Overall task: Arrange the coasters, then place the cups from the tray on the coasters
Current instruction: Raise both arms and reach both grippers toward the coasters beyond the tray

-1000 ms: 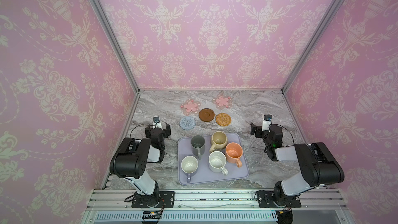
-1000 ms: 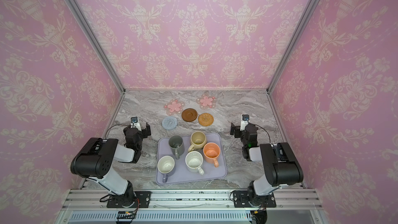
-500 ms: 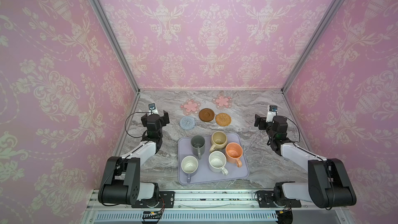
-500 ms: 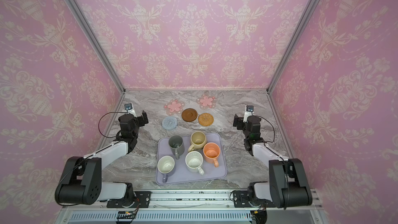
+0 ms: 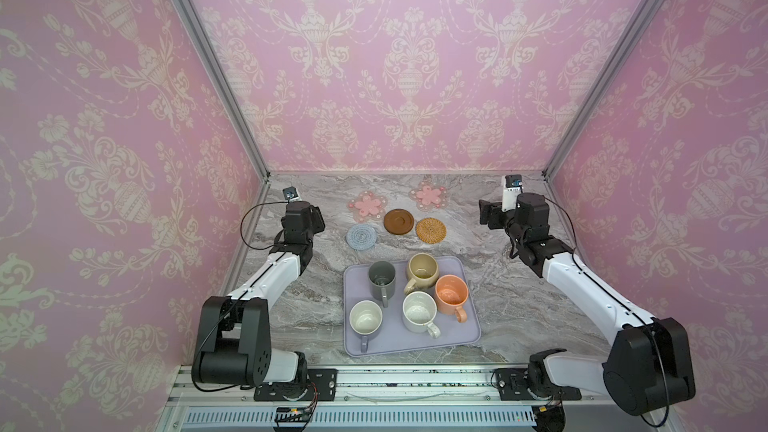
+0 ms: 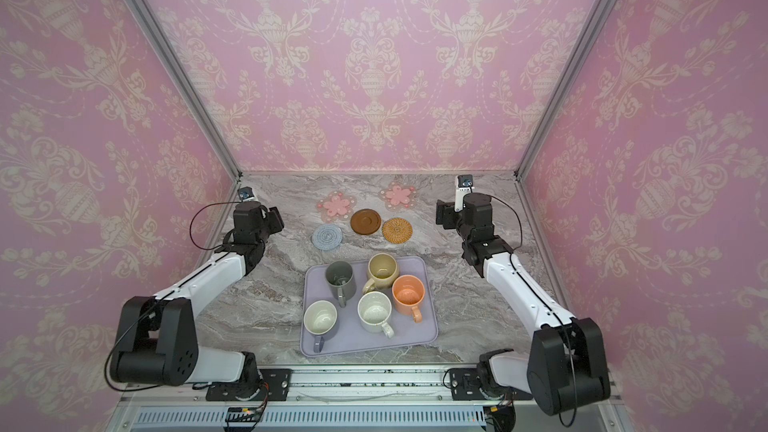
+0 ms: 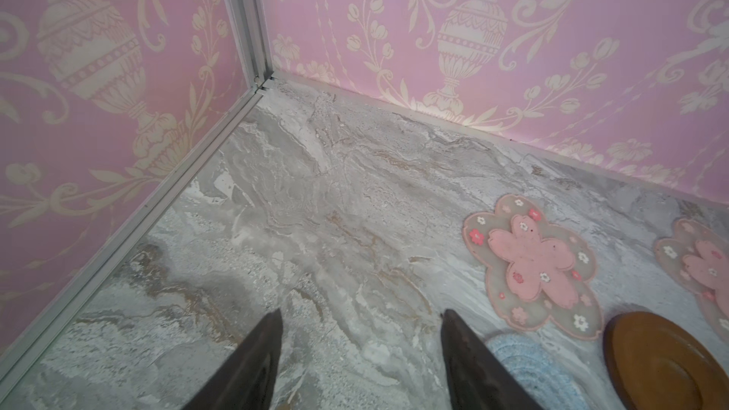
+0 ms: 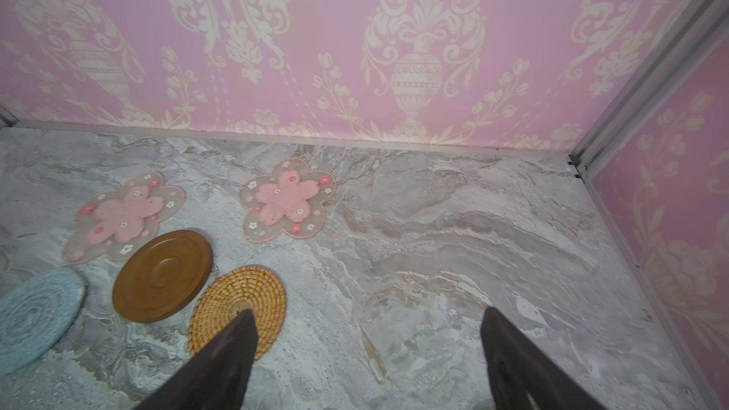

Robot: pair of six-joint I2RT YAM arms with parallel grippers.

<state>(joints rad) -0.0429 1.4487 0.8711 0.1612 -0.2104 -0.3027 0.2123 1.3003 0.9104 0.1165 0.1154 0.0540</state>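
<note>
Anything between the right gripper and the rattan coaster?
Nothing visible. Only bare marble tabletop lies between the right gripper, jaws open, and the rattan coaster. The brown disc coaster sits on the rattan coaster's far side, away from the gripper.

Bright, even light; soft shadows; edges distorted.

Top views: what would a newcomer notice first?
Pink ornate wallpaper covers every wall. Five mugs crowd a lavender tray near the front of the table. Five mismatched coasters cluster beyond it, toward the back, all bare.
</note>
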